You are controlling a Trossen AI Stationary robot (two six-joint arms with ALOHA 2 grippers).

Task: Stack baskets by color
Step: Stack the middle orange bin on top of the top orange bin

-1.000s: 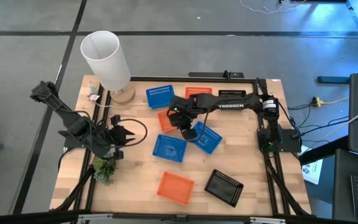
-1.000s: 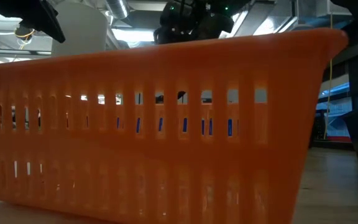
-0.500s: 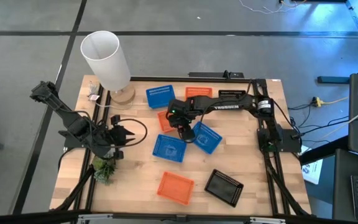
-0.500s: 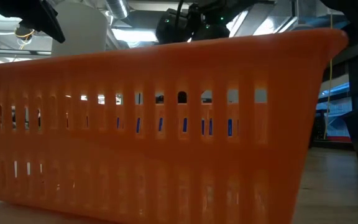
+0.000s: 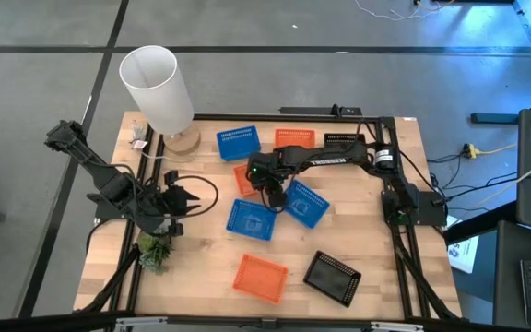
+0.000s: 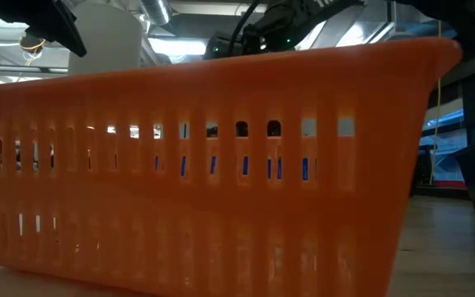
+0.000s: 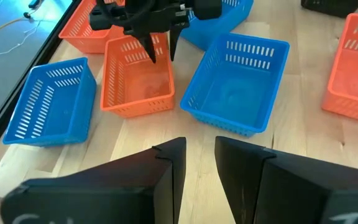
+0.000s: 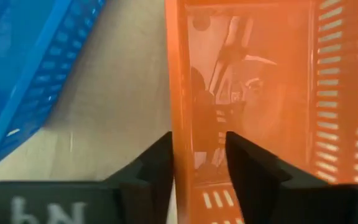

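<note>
Your right pincer [image 7: 160,46] is down at the orange basket [image 7: 135,81] in the middle of the table [image 5: 201,277], fingers spread and straddling its side wall, one finger inside and one outside. You're at the grasp step on the orange set, by my reading. Next you need to pinch that thin wall squarely, then lift level so the mesh doesn't tip or snag the blue basket [image 7: 235,84] just beside it. A second orange basket [image 5: 294,138] waits near the far edge, a third [image 5: 259,277] near the front. They're shallow slotted plastic trays, light and likely slippery. Your left pincer [image 5: 184,201] hovers over the table's left side, fingers slightly apart, holding nothing.
</note>
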